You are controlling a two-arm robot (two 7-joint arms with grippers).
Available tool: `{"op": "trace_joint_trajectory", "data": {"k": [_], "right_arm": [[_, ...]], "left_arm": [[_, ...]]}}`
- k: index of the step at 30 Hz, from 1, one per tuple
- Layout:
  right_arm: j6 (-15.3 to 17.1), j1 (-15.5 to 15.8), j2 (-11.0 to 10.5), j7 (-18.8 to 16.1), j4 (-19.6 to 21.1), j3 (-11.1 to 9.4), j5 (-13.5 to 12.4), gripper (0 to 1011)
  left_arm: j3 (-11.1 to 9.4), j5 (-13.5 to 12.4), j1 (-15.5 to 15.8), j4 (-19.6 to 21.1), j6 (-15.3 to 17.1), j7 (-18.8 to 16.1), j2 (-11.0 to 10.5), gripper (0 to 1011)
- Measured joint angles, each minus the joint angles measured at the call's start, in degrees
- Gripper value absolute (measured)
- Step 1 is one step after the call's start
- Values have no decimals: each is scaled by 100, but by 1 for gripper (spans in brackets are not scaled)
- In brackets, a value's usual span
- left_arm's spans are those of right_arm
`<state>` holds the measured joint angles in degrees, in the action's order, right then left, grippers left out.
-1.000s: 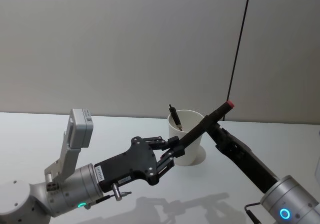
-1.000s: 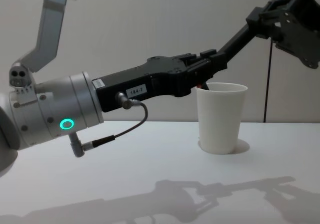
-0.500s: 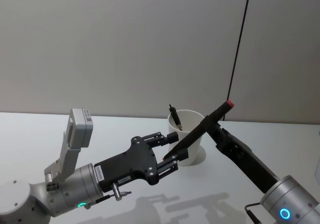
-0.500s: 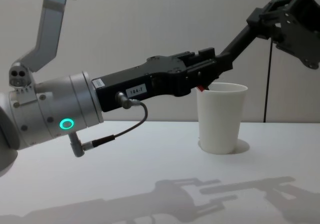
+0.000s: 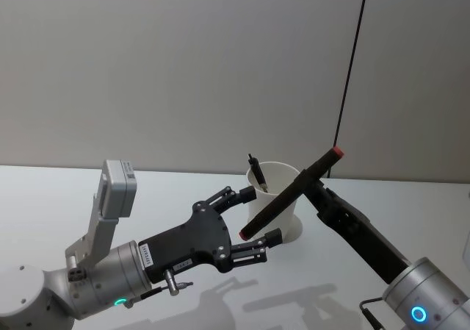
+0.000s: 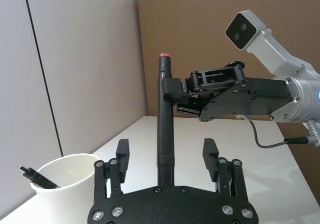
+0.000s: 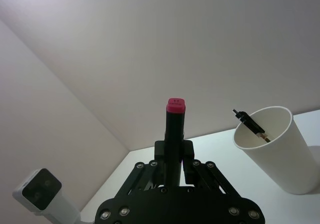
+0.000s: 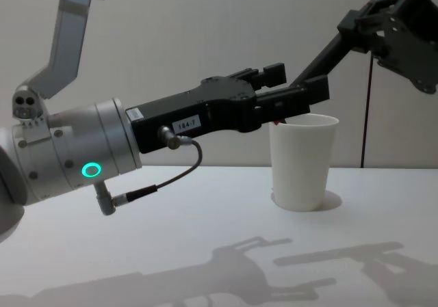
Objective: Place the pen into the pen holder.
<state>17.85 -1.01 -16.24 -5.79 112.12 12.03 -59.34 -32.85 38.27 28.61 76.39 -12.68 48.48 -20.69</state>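
Between the left gripper's [image 5: 248, 218] wide-spread fingers slants the pen [image 5: 288, 193], apparently freed so the clamping right gripper [image 7: 175, 159] can pocket it.

A small white label [image 8: 186, 124] on the left arm's black wrist housing reads "184-7" in the chest view. In the head view its print is too small to read.

pen holder [image 5: 273, 211] mouth: open | obstacle: second pen [image 5: 256, 173] leaning inside

Lab — bare white table [image 5: 66, 190], plain wall [image 5: 169, 65]
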Motion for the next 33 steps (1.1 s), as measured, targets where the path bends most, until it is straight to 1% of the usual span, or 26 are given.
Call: {"op": "trace_joint_trajectory", "data": {"k": [1, 3, 5, 8, 11, 12, 20, 21, 23, 26, 33], "right_arm": [[-7, -4, -5, -4, -3, 3, 4, 207], [-33, -25, -23, -24, -17, 14, 29, 207], [-62, -50, -43, -46, -38, 21, 65, 207], [-134, -115, -83, -109, -92, 40, 147, 207], [-256, -260, -146, -194, -207, 62, 289, 207], [-256, -260, -146, -194, -207, 62, 289, 207], [-579, -668, -256, -343, -536, 106, 647, 207], [-650, -741, -274, -368, -599, 117, 729, 207], [-678, -776, -282, -377, -628, 124, 763, 207], [-825, -968, -327, -412, -783, 167, 953, 207], [-1020, -1252, -368, -420, -1036, 254, 1284, 207]], "left_arm": [[0, 0, 0, 0, 0, 0, 0, 940], [0, 0, 0, 0, 0, 0, 0, 982], [0, 0, 0, 0, 0, 0, 0, 1002], [0, 0, 0, 0, 0, 0, 0, 1002], [0, 0, 0, 0, 0, 0, 0, 1002], [0, 0, 0, 0, 0, 0, 0, 1002], [0, 0, 0, 0, 0, 0, 1, 1002], [0, 0, 0, 0, 0, 0, 0, 1002], [0, 0, 0, 0, 0, 0, 1, 1002], [0, 0, 0, 0, 0, 0, 0, 1002], [0, 0, 0, 0, 0, 0, 0, 1002]]}}
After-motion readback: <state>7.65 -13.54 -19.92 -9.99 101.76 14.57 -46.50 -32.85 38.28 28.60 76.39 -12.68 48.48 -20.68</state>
